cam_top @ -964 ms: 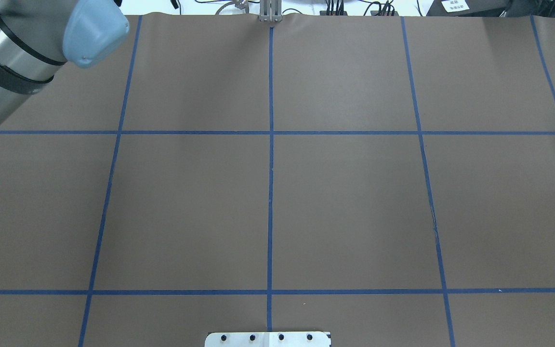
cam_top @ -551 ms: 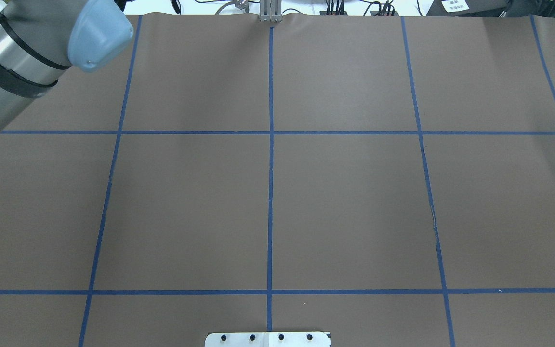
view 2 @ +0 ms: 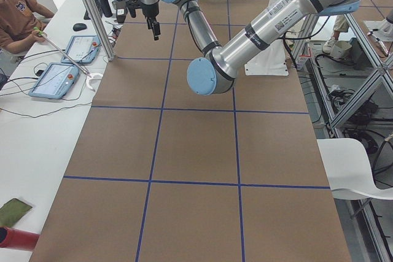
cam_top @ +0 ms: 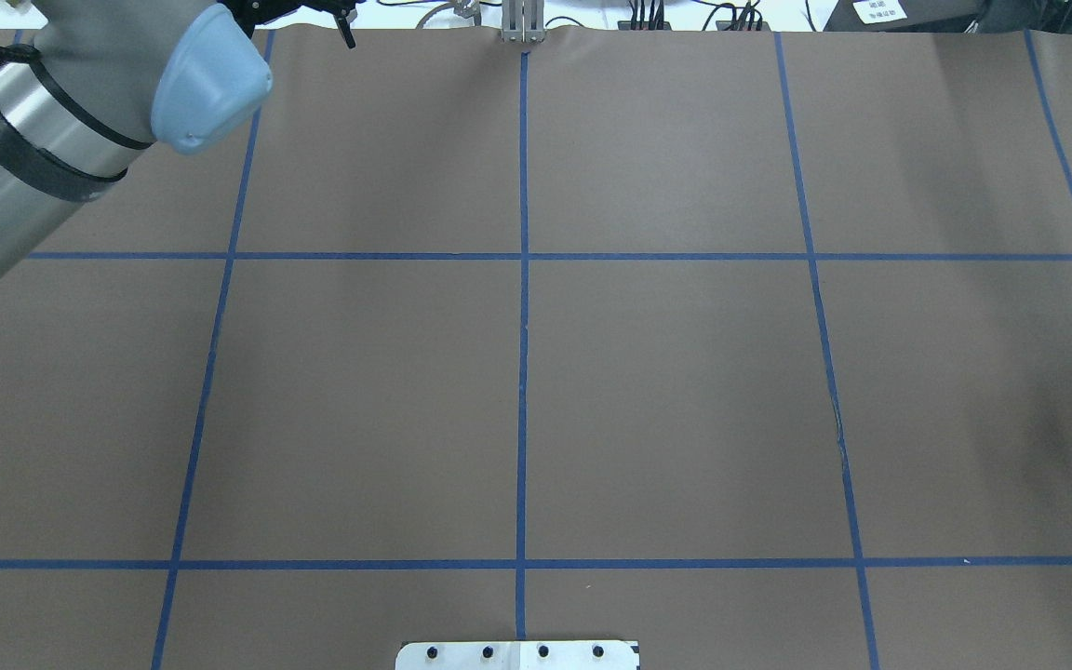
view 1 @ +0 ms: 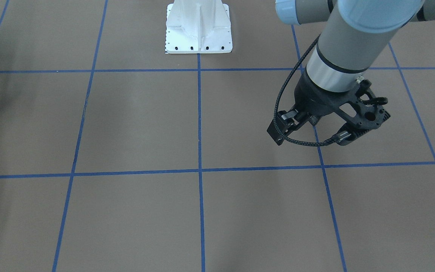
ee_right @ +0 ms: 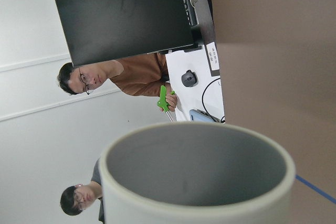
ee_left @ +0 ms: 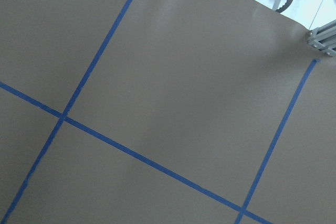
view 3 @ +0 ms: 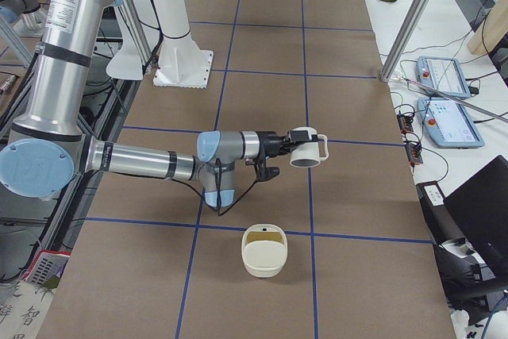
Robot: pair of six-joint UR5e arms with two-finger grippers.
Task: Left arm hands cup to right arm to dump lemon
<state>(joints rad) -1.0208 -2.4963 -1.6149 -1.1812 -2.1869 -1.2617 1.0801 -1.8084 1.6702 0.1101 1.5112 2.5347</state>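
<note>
The right arm reaches low over the table in the exterior right view. My right gripper (view 3: 284,147) holds the white cup (view 3: 306,150) on its side above the table, mouth facing the right wrist camera. In the right wrist view the cup (ee_right: 194,203) fills the bottom and its grey inside looks empty; the fingers are hidden. Below the cup stands a white bowl (view 3: 264,263) with a dull yellow-green patch inside, possibly the lemon (view 3: 264,237). My left gripper (view 2: 151,27) hangs over the far table edge; it is open and empty.
The brown table cover (cam_top: 666,391) carries a blue tape grid. A white base plate (view 1: 198,34) stands at the robot's side. Operators sit at the white side table (view 2: 37,133) with tablets (view 2: 54,80). A green lump (view 2: 12,211) and a red cylinder lie there.
In the overhead view the left arm's elbow has shifted right and toward the near edge, and black parts of its gripper now show at the top edge.
</note>
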